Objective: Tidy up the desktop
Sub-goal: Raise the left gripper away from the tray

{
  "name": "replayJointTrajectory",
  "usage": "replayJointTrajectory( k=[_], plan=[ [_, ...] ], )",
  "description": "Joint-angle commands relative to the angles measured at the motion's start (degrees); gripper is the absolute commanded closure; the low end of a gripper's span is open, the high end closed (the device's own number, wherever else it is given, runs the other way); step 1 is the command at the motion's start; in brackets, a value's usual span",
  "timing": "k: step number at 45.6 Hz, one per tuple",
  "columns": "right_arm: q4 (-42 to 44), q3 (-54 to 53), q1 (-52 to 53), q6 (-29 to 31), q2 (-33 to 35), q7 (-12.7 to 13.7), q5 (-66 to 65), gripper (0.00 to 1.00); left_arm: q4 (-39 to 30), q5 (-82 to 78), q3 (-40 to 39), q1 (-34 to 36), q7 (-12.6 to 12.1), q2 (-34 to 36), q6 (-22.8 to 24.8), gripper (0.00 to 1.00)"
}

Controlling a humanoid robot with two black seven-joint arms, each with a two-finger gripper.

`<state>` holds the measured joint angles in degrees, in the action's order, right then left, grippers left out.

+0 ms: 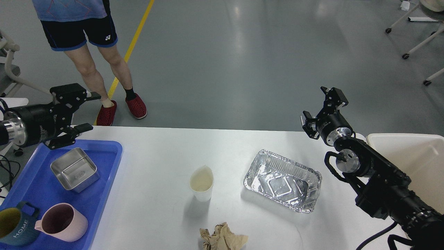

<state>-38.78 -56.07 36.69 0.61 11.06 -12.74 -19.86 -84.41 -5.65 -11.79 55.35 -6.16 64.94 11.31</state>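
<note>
Head view, going left to right:

Left gripper (89, 111): you're holding it up over the far left corner of the desktop, above the blue tray (107, 163). Fingers are spread wide apart, with nothing between them.

Right gripper (321, 106): you're hovering it past the far edge on the right, fingers parted, carrying nothing.

Desktop (166, 149): it's filling the lower half of the view, white, with the tray sitting at its left end and a cream bin (409, 152) at the right.

On the tray: a steel box (74, 169), a pink mug (62, 222) and a teal mug (15, 225).

Loose on the desktop: a paper cup (201, 183) standing mid-table, a foil tray (282, 180) just right of it, crumpled brown paper (222, 238) lying at the near edge.

Background: a person (93, 41) is standing behind the table.
</note>
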Motion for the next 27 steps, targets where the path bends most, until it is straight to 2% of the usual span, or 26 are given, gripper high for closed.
replayJointTrajectory(
  k=[1,6,9,16,27],
  plan=[
    [0.0,0.0,-0.1,0.0,0.4,0.0,0.0,0.0,4.9,9.9,-0.5,-0.9,1.1,-6.3,-1.9,0.03],
    [0.0,0.0,0.0,0.0,0.4,0.0,0.0,0.0,9.3,11.8,-5.5,-5.1,7.4,-12.0,-1.9,0.03],
    [0.0,0.0,0.0,0.0,0.4,0.0,0.0,0.0,12.2,11.8,-10.0,-8.9,9.5,-16.2,-2.1,0.03],
    [0.0,0.0,0.1,0.0,0.4,0.0,0.0,0.0,19.8,11.6,-21.0,-17.3,9.8,-24.9,-1.8,0.03],
    [0.0,0.0,0.1,0.0,0.4,0.1,0.0,0.0,32.5,11.5,-30.2,-22.1,9.4,-38.0,-1.6,0.03]
  ],
)
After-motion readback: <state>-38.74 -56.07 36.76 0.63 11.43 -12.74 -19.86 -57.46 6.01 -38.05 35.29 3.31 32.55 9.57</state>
